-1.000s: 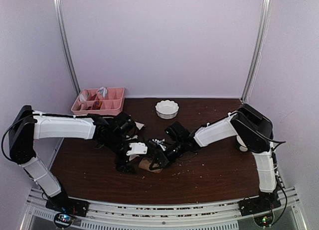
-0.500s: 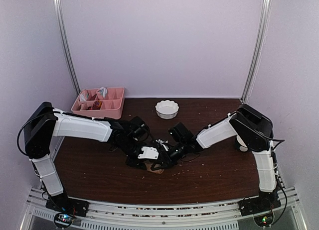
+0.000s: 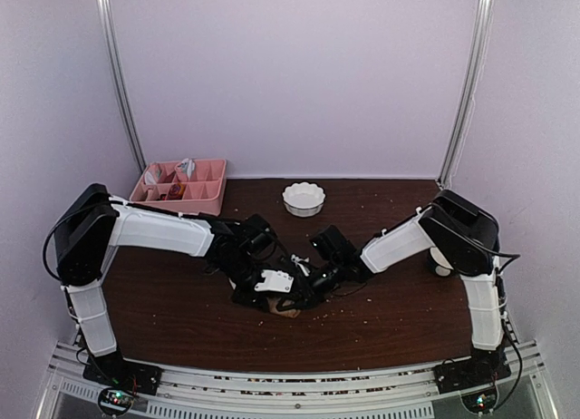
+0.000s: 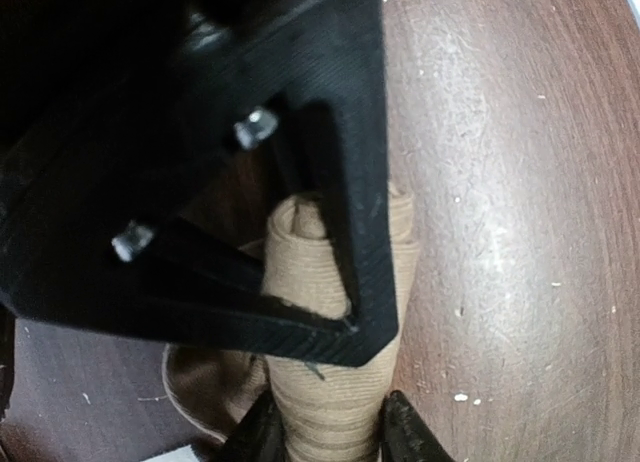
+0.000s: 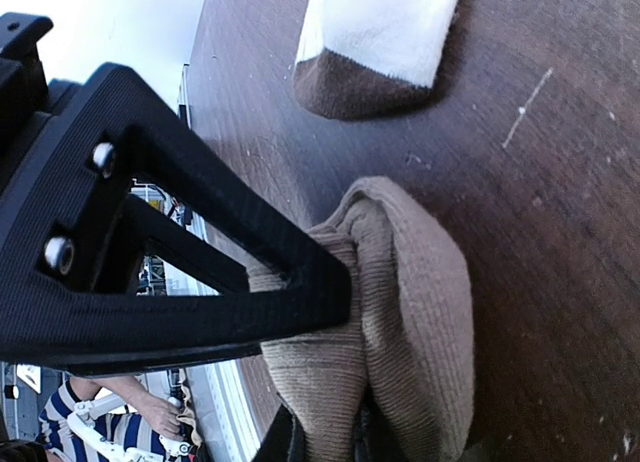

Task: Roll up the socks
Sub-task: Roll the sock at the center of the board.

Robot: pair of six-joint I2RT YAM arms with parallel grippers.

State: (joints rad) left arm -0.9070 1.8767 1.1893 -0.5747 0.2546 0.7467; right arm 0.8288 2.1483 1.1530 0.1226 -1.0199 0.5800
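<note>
The tan-brown sock lies as a tight ribbed roll on the dark table, and in the top view only a sliver of it peeks out below the two wrists. My left gripper is shut on this roll, one fingertip pressed against each side. In the right wrist view the same tan sock bulges in folds. My right gripper pinches one fold of it. The cream sock with its dark brown toe lies flat on the table beyond. Both grippers meet at the table's middle.
A pink divided tray with small items stands at the back left. The white scalloped bowl sits at the back centre. Pale crumbs are scattered over the brown table. A small white round object sits by the right arm.
My left arm has swung right to the tan roll, and its jaws have closed from wide open onto the roll's sides. The right gripper has kept its hold and barely shifted.
</note>
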